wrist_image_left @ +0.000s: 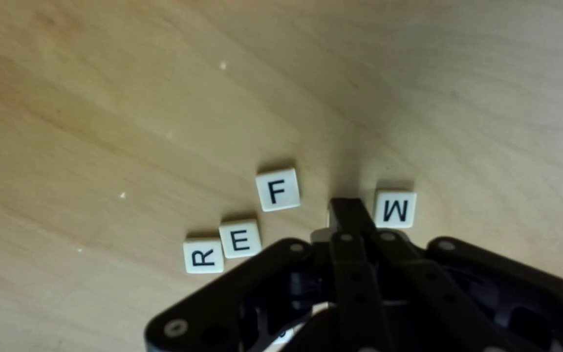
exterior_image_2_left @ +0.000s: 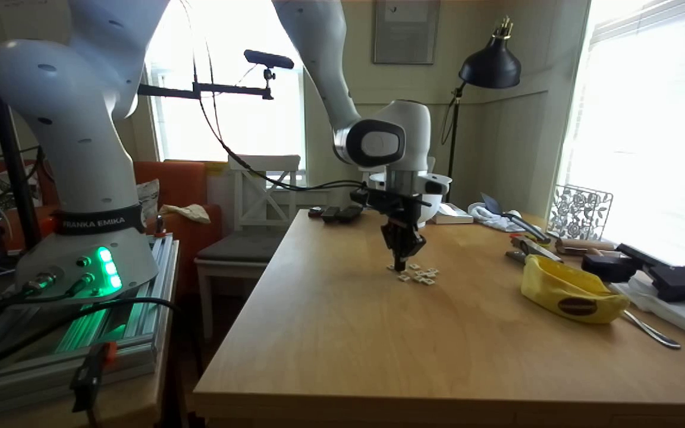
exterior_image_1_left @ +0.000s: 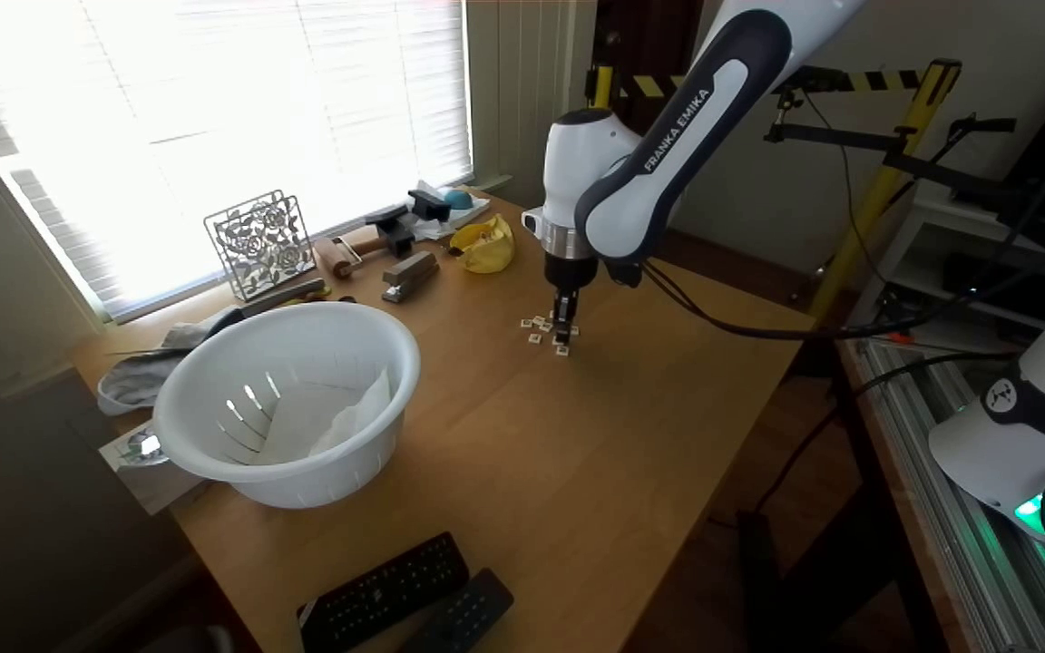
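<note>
Hand [wrist_image_left: 357, 215]: it is narrow, with the tips brought fully together; it points downward, close over the bench [exterior_image_1_left: 522, 435]. Whether it touches a tile, I cannot tell.
Letter tiles [exterior_image_1_left: 535, 338]: they lie on the bench, in a loose group around the tips of the hand, as both exterior views show.
F tile [wrist_image_left: 278, 189]: in the wrist view it is near the tips, about nine o'clock.
M tile [wrist_image_left: 395, 209]: just beside the tips, at three o'clock.
E tile [wrist_image_left: 240, 238] and R tile [wrist_image_left: 204, 255]: between eight and nine o'clock, the R farther; these two seem to touch.
Half-hidden tile [wrist_image_left: 283, 337]: at seven o'clock, mostly behind the hand.
White bowl [exterior_image_1_left: 332, 485]: in an exterior view, between eight and nine o'clock from the hand, with a pale sheet [exterior_image_1_left: 355, 422] inside.
Stapler [exterior_image_1_left: 411, 275]: there, near ten o'clock.
Yellow pouch [exterior_image_1_left: 495, 254]: there, near eleven o'clock.
Black remotes [exterior_image_1_left: 386, 589]: there, at seven o'clock.
</note>
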Tool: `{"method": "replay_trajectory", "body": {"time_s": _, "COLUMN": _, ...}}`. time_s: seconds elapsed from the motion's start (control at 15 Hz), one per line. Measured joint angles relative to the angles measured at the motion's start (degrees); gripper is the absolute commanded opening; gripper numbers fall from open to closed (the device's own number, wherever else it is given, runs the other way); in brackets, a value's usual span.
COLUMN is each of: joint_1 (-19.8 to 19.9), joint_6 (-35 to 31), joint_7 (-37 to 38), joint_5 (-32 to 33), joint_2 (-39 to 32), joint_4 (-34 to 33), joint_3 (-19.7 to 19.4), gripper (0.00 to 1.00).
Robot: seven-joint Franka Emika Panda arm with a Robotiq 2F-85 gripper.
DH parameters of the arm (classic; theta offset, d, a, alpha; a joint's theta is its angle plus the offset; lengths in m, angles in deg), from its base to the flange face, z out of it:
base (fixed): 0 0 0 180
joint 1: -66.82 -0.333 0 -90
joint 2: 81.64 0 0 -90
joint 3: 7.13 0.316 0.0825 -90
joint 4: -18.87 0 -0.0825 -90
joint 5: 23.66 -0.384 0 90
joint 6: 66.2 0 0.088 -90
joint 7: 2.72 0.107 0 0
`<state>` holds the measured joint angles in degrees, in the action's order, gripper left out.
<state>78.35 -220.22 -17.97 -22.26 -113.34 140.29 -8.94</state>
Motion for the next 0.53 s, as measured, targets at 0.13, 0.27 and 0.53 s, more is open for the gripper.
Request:
{"method": "replay_trajectory", "body": {"time_s": 0.13, "joint_1": -0.12, "joint_6": 0.27, "joint_7": -0.16, "joint_5": 0.06, "joint_2": 0.10, "joint_4": 0.11, "joint_3": 0.00, "gripper": 0.00}}
{"method": "replay_trajectory", "body": {"time_s": 0.27, "joint_1": -0.29, "joint_6": 0.44, "joint_7": -0.19, "joint_5": 0.12, "joint_2": 0.27, "joint_4": 0.36, "joint_3": -0.03, "gripper": 0.00}}
{"method": "replay_trajectory", "body": {"time_s": 0.53, "joint_1": -0.60, "joint_6": 0.45, "joint_7": -0.20, "joint_5": 0.18, "joint_2": 0.75, "joint_4": 1.16, "joint_3": -0.12, "gripper": 0.00}}
